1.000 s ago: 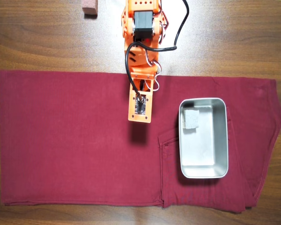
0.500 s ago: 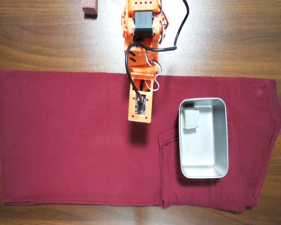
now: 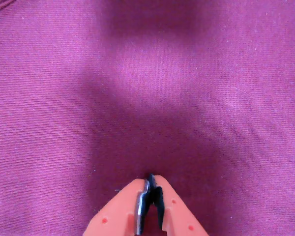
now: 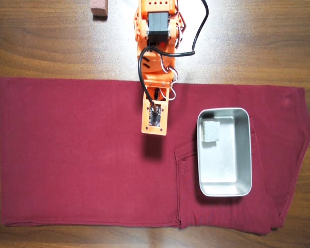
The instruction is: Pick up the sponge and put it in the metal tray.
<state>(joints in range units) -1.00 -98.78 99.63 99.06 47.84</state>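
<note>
Wrist view: end effector (image 3: 148, 183) pinched together, empty, over bare red cloth (image 3: 147, 88).
Overhead view: sponge (image 4: 211, 132) already inside metal tray (image 4: 242, 155), upper-left corner, arm well apart. Risk: sweeping sideways could drag cloth and shift tray.

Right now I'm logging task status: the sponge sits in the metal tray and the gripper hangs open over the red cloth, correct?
Not quite. The wrist view shows the gripper shut and empty, over the red cloth. The sponge does sit in the metal tray.
</note>
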